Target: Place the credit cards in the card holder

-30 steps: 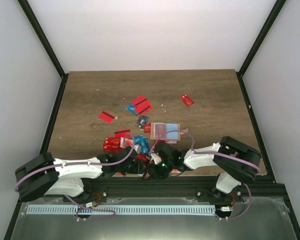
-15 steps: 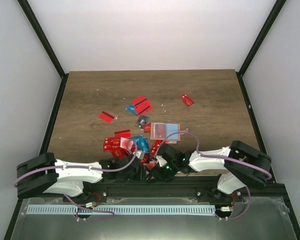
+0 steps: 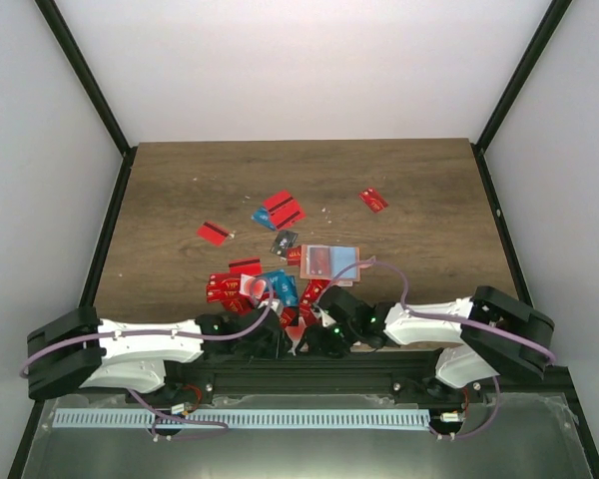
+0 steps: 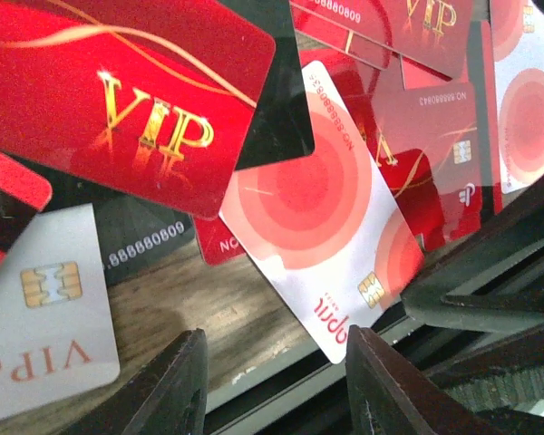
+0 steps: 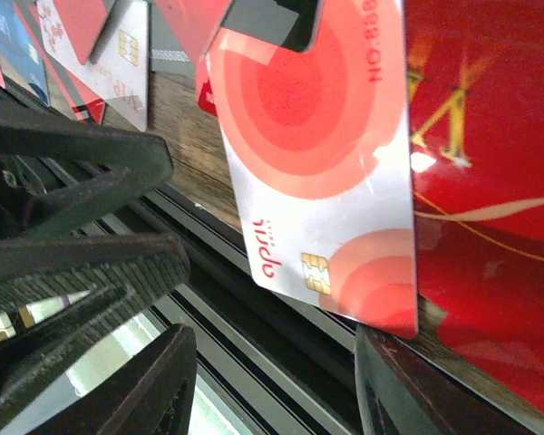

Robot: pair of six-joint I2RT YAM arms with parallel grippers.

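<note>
Left gripper [image 4: 276, 362] is gaping empty; right gripper [image 5: 272, 358] too. White red-circled plastic card [image 4: 299, 213] is lying diagonally just ahead of both.

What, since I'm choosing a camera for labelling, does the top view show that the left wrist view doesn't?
Only the top view: the tan card holder and stray cards farther out. Only the left wrist: gold VIP lettering on a red card and a chip on the white card. Both: the card pile on the wooden table.
</note>
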